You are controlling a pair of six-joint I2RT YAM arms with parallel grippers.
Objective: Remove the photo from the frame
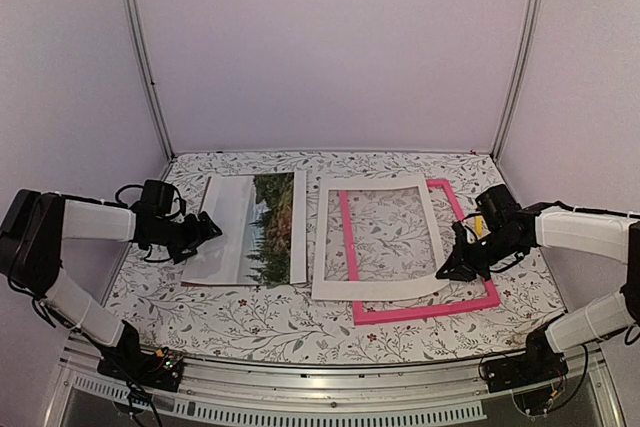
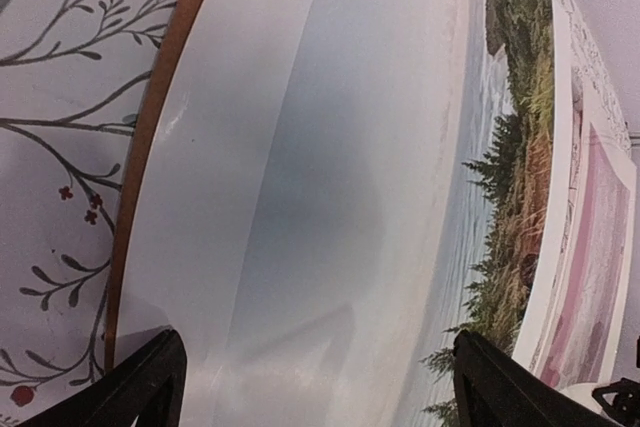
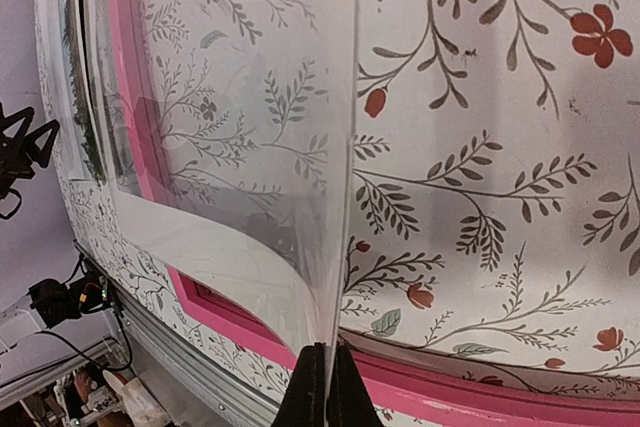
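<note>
Already out of the frame (image 1: 425, 313), your photo (image 1: 255, 229) lies flat on the bench (image 1: 280, 327) just left of it, on a brown backing board (image 2: 140, 177). Your left gripper (image 1: 207, 227) sits at the photo's left margin, fingers (image 2: 150, 387) spread wide, holding nothing. Your right gripper (image 1: 450, 269) has its fingers pinched tight on the edge of a white mat (image 1: 380, 289) overlapping the pink frame.

The photo (image 2: 330, 197) is smooth paper with a soft sheen. At its 9 o'clock edge, the backing board (image 2: 150, 137) is matt brown. The frame (image 1: 425, 312) has a satin pink finish. The clear sheet (image 3: 250, 127) is thin, transparent and glossy. The mat (image 1: 375, 289) is matt white card. The table cover (image 3: 500, 197) is matt and floral-printed. The rail (image 1: 330, 377), at 6 o'clock, is bare metal.
</note>
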